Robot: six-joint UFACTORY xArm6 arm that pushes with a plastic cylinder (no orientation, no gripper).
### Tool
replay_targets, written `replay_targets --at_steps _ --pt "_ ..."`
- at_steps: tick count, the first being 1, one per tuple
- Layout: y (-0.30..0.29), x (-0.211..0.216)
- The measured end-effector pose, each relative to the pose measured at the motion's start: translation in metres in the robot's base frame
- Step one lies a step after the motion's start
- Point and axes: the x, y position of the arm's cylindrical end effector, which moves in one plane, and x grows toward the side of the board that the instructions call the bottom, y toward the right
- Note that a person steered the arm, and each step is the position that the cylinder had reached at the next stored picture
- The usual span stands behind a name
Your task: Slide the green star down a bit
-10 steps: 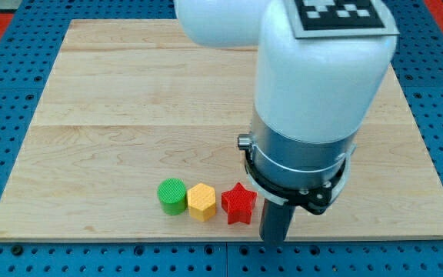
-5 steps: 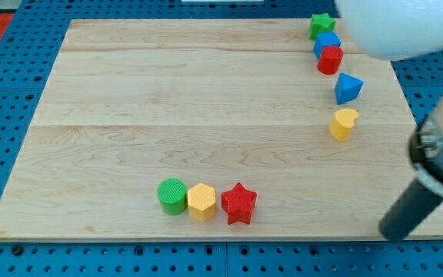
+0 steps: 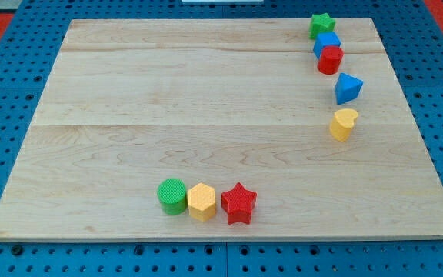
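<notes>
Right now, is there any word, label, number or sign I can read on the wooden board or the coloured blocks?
None: no text, number or sign shows.
The light wooden board is bare wood grain.
The green star block and the red star block carry no markings.
My tip is not in view.

Green cylinder (image 3: 171,195), yellow hexagon (image 3: 201,201) and red star (image 3: 239,203) sit in a touching row near the wooden board's (image 3: 129,92) bottom edge — blue cube (image 3: 326,43), red cylinder (image 3: 330,59), blue wedge (image 3: 348,88) and yellow block (image 3: 344,123) trail down the view's right.

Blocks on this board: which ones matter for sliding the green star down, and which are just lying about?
In the job: green star, at the view's top right. My tip is not in view.

Lying about: blue cube, red cylinder, blue block, yellow block, green cylinder, yellow hexagon, red star.
</notes>
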Motion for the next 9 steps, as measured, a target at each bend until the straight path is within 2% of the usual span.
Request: replay_targets --at_steps 2,4,5,7,8,9 --pt "-0.016 -0.117" --pt "-0.023 -0.262" --pt "-0.040 -0.303" --pt "-0.144 -0.325" --pt "-0.170 -0.312" --pt "-0.158 -0.311"
